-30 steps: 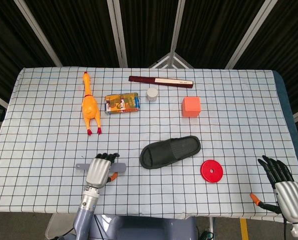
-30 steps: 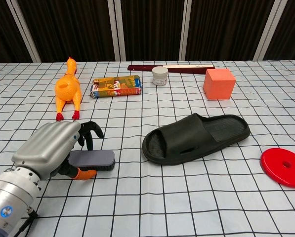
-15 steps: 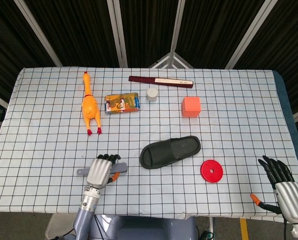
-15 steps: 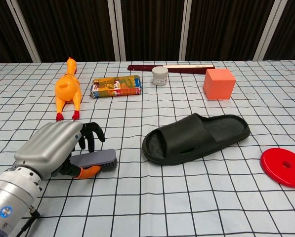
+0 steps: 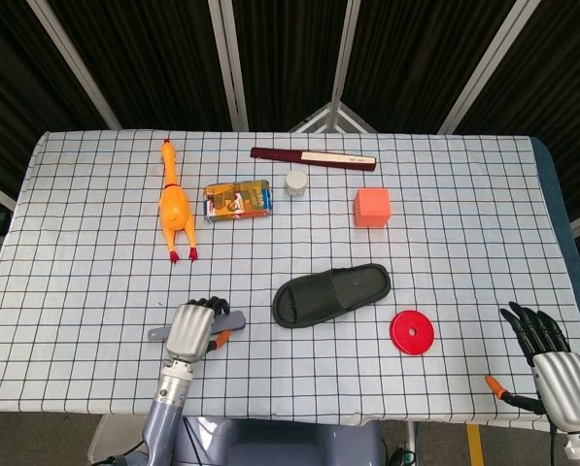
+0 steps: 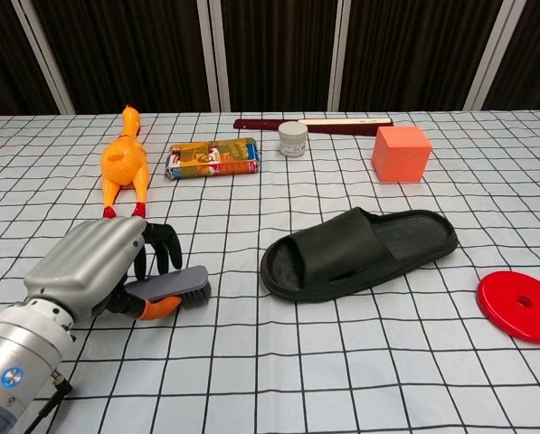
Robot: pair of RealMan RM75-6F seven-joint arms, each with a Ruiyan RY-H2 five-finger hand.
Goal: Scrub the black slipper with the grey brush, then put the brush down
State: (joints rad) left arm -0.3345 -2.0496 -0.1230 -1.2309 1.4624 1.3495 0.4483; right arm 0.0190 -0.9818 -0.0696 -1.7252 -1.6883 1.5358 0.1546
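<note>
The black slipper (image 5: 331, 293) (image 6: 360, 251) lies sole-down on the checked cloth, toe end pointing left and towards me. My left hand (image 5: 194, 328) (image 6: 96, 262) grips the grey brush (image 6: 175, 287) (image 5: 233, 318) left of the slipper. The brush is tilted, its far end raised off the cloth, bristles facing down. A gap of cloth separates the brush from the slipper's toe end. My right hand (image 5: 547, 357) hovers above the table's front right corner with fingers apart, holding nothing.
A red disc (image 5: 411, 332) (image 6: 524, 306) lies right of the slipper. Further back are an orange cube (image 5: 372, 207) (image 6: 401, 152), a white jar (image 5: 296, 182), a snack box (image 5: 237, 200), a rubber chicken (image 5: 174, 207) and a dark red bar (image 5: 314, 157).
My left hand has closed on the brush and tipped it up off the cloth. The right hand and slipper have not moved.
</note>
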